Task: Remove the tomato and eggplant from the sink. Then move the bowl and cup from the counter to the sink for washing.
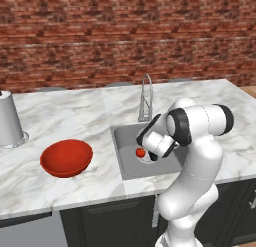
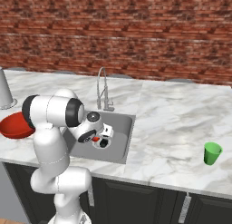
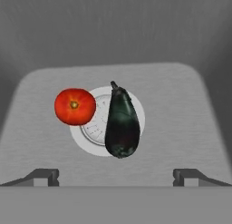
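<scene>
Hand held open above the sink drain, tomato and eggplant below it.

The hand (image 3: 116,175) was seen with its two fingertips (image 3: 45,177) spread wide apart and nothing gripped between them, poised inside the sink (image 1: 125,141) over the round drain (image 3: 90,137). The eggplant (image 3: 121,123) was lain across the drain, and the tomato (image 3: 74,106) was set just beside it, overlapping the drain's edge; whether the two touched could not be told. Beyond the drain, at the back rim of the sink, the curved faucet (image 1: 146,97) was mounted. On the worktop (image 1: 65,116), the red bowl (image 1: 66,157) was placed to one side of the drain, and the green cup (image 2: 212,153) well apart on the opposite side.
</scene>
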Motion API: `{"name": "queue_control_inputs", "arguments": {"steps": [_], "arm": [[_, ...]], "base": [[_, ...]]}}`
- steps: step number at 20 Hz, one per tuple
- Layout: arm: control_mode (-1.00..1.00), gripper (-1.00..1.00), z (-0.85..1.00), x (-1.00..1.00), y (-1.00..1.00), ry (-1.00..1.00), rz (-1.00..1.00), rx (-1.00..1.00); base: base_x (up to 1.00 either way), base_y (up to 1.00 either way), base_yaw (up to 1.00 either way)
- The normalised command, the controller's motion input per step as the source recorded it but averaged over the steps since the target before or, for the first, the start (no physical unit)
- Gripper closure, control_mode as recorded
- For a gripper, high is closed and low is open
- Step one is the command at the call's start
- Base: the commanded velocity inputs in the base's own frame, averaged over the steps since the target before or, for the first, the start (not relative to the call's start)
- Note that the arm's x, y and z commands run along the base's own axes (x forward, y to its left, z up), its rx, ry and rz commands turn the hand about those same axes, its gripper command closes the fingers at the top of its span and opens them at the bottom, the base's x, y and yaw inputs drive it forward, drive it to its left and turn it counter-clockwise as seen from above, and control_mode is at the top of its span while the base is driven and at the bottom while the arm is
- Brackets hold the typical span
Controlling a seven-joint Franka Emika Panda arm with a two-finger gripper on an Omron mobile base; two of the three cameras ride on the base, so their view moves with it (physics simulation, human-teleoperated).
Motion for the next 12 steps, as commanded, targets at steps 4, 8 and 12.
{"name": "queue_control_inputs", "arguments": {"steps": [4, 8, 12], "arm": [[-1.00, -1.00, -0.16, 0.00, -0.04, 0.00, 0.00, 0.00], [-1.00, -1.00, -0.15, 0.00, -0.03, 0.00, 0.00, 0.00], [-1.00, -1.00, -0.19, 0.00, 0.00, 0.00, 0.00, 0.00]], "base": [[0.00, 0.00, 0.00], [0.00, 0.00, 0.00], [0.00, 0.00, 0.00]]}}
